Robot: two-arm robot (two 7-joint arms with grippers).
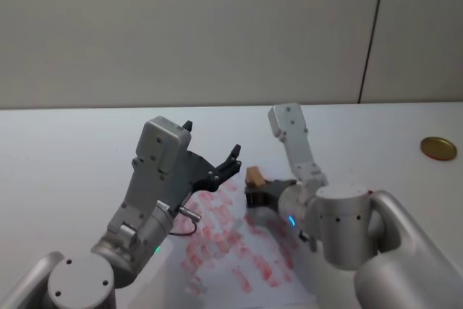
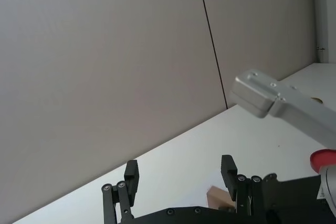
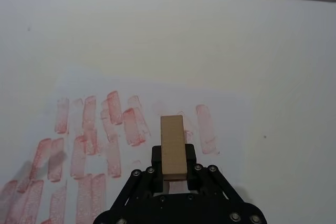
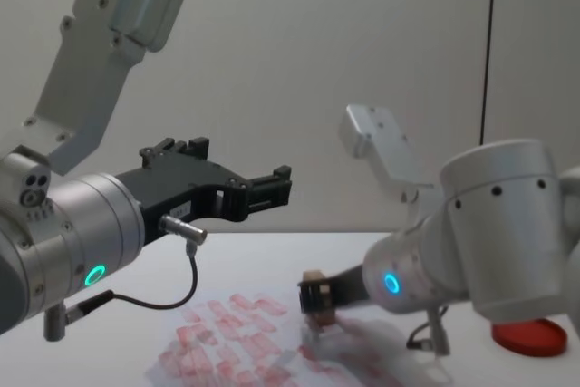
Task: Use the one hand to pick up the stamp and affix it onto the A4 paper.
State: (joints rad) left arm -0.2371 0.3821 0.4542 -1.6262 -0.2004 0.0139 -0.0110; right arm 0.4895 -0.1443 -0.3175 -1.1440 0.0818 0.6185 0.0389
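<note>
Leftmost, the left gripper (image 2: 179, 166) hangs raised above the white table (image 1: 58, 150), its black fingers spread wide with nothing between them. Below it lies the thin white A4 paper (image 1: 231, 251), covered in pale red rectangular prints. Over the sheet's far part, the right gripper (image 3: 173, 157) is clamped on the small light-tan wooden stamp (image 3: 172, 140). Farther right sits a flat red round dish (image 4: 530, 337).

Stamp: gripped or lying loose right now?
Gripped: the right gripper is shut on the stamp, over the A4 paper. The left gripper hovers open, holding nothing.
</note>
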